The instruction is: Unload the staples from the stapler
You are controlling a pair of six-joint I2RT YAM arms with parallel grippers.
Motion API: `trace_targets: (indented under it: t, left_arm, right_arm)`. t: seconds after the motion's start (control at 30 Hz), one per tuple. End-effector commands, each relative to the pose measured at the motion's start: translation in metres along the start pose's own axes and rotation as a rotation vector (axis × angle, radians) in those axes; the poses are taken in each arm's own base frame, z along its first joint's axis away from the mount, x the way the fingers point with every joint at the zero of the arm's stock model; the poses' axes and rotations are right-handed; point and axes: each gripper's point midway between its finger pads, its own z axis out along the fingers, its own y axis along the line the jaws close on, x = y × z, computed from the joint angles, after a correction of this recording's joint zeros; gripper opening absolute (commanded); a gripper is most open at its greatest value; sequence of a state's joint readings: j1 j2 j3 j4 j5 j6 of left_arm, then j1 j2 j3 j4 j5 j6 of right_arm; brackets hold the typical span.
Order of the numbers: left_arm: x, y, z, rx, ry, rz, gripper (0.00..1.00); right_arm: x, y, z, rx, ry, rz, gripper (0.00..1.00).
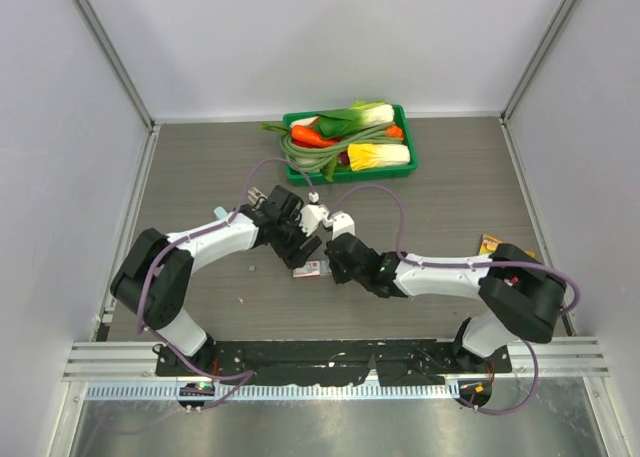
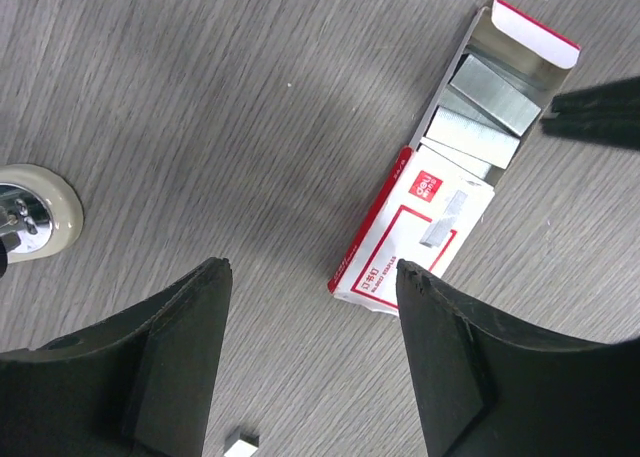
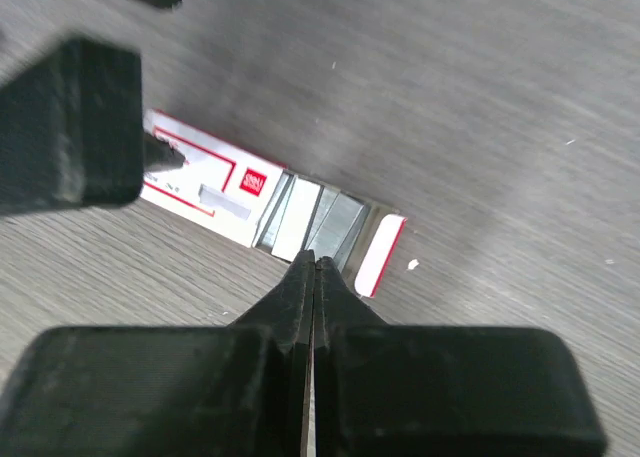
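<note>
Unloading needs the stapler [image 2: 30, 212] centred: it lies off to the side of left end effector [image 2: 310, 269], spread wide, empty. Right end effector [image 3: 313, 264] closed, empty, at staple box [image 2: 415, 232]. Realign first.

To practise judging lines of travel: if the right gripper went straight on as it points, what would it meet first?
Probably the staple strips in the open red-and-white box, just beyond the shut right gripper, though depth is unclear.
</note>
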State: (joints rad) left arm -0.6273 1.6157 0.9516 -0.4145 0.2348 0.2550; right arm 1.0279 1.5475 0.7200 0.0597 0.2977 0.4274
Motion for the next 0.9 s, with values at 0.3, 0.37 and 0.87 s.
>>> trace_targets:
  t: [0.3,0.37,0.87]
  left_arm:
    - [-0.017,-0.001,-0.037,0.027,-0.042,0.126,0.74]
    - [-0.01,-0.001,-0.035,0.035,-0.018,0.131,0.74]
    - [0.029,0.006,-0.023,0.023,0.064,0.185,0.73]
  right_arm:
    - [-0.026,-0.061,-0.031,-0.017,-0.105,0.241,0.18]
    - [-0.023,-0.056,-0.028,-0.063,-0.098,0.26,0.18]
    - [-0.007,-0.025,-0.01,-0.257,-0.058,0.37,0.26]
